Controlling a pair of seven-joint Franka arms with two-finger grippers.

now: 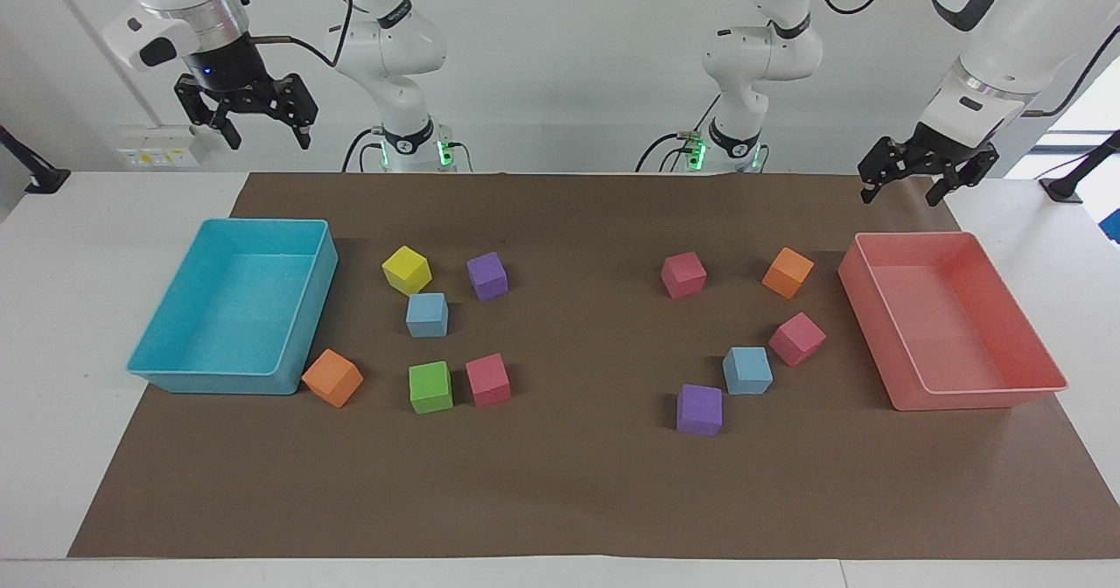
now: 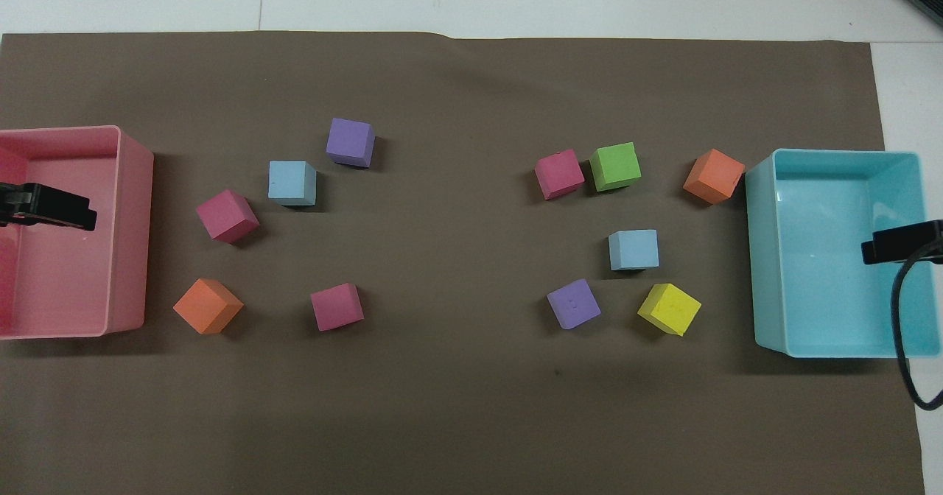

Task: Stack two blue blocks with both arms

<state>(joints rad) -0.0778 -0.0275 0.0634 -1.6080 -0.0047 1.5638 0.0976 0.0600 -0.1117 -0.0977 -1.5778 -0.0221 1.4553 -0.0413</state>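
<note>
1. While both arms hang raised, eleven cubes lie on the brown paper (image 1: 569, 492): two blue, two purple, three pink, two orange, one green, one yellow.
2. One blue block (image 1: 427, 315) sits between the yellow cube (image 1: 407, 269) and the green cube (image 1: 430, 387), toward the right arm's end.
3. The other blue block (image 1: 747, 370) lies beside a purple cube (image 1: 699, 409) near the pink tray (image 1: 980, 388).
4. The right gripper (image 1: 259, 130) hovers high over the turquoise tray (image 1: 210, 378), jaws spread, holding nothing.
5. The left gripper (image 1: 901, 187) hovers over the pink tray, jaws apart, likewise empty.
</note>
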